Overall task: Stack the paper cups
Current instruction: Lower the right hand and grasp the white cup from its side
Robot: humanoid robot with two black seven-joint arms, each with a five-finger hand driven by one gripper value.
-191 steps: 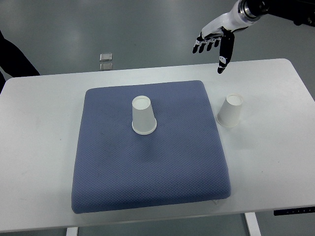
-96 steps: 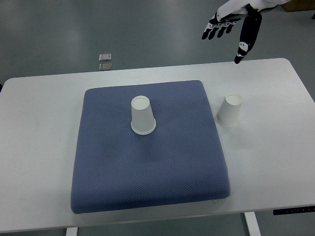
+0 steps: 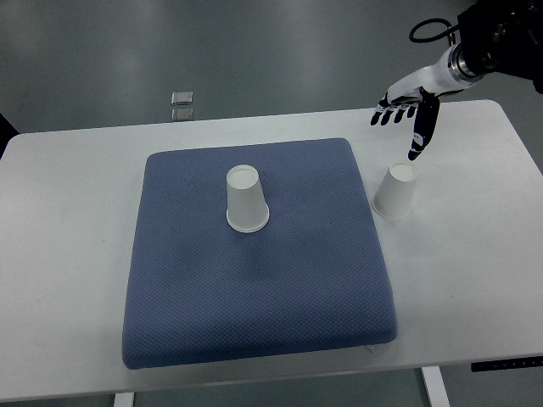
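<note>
Lower and nearer than a moment ago, my right hand [image 3: 410,106] now hangs just beyond the loose paper cup [image 3: 396,192] on the white table [image 3: 68,220], fingers spread and empty, thumb pointing down, lined up, I judge, for a grasp. Its partner, the second cup [image 3: 247,199], waits upside down on the blue pad [image 3: 263,297], left of it.

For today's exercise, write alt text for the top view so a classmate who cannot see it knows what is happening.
The robot's right hand, fingers spread and empty, hovers just above an upside-down paper cup on a white table. A second upside-down cup stands on a blue mat to its left. The left arm is barely visible.
</note>
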